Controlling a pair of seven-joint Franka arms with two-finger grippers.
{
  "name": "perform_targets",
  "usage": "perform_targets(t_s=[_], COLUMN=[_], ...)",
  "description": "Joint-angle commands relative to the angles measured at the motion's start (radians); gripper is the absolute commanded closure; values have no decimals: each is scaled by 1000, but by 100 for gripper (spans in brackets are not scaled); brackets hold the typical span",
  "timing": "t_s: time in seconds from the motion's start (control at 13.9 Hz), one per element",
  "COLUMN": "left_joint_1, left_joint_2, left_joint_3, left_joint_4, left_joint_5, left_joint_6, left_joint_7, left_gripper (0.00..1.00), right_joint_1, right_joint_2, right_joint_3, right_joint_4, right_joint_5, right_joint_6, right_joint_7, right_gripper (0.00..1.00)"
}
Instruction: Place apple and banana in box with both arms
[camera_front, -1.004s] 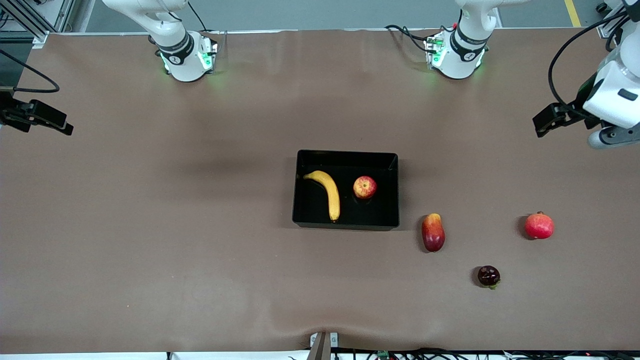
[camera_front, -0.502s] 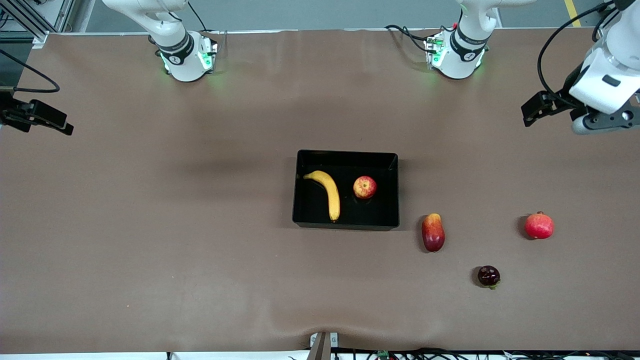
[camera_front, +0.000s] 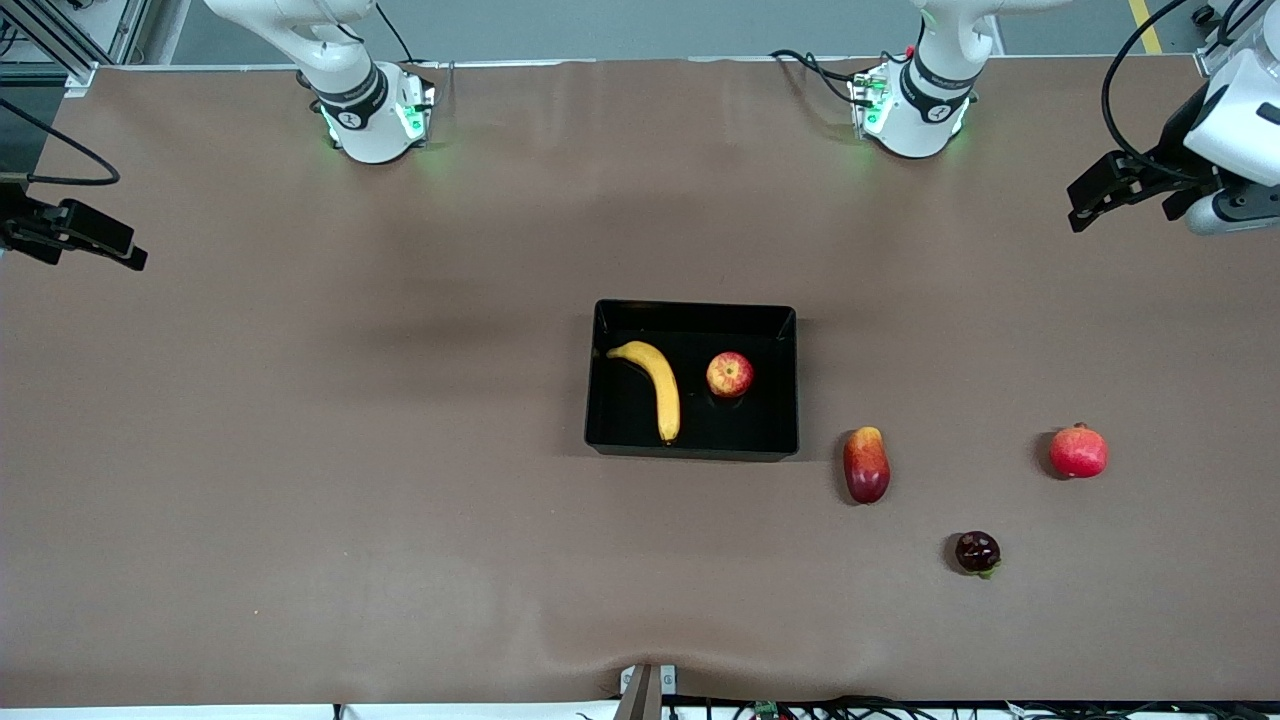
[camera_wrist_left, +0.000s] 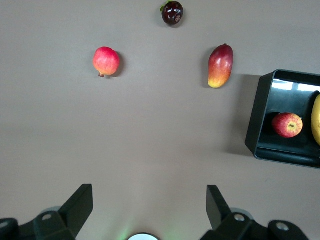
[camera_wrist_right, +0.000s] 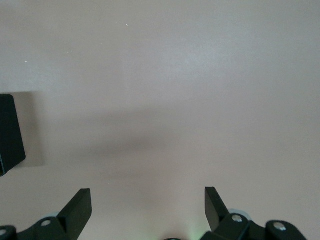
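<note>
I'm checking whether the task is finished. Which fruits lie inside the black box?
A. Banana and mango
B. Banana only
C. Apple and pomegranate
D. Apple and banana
D: the apple and the banana both lie inside the box, apart from each other; the other fruits sit on the table outside it.

Apple (camera_front: 730, 375) beside banana (camera_front: 655, 385) in box (camera_front: 690, 312)

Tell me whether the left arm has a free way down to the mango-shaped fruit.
Probably yes. The left gripper hangs open over bare table at its own end; the mango-shaped fruit lies alone beside the box, nothing on or against it.
</note>
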Motion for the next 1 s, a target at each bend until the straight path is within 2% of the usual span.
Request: perform_targets(t_s=[0.0, 0.93], left_joint_1=[5, 4], left_joint_2=[8, 14], left_joint_3=[1, -3], left_joint_4=[14, 14], left_joint_5=[-32, -35], left_joint_6=[-24, -48], left_joint_7=[31, 31], left_gripper=[0, 0], right_joint_1=[-3, -9], right_joint_2=[4, 4], right_joint_3=[2, -1], right_joint_4=[17, 17], right_joint_5=[0, -2], right_joint_6=[-10, -10], right_joint_7=[-8, -8], right_gripper=[0, 0])
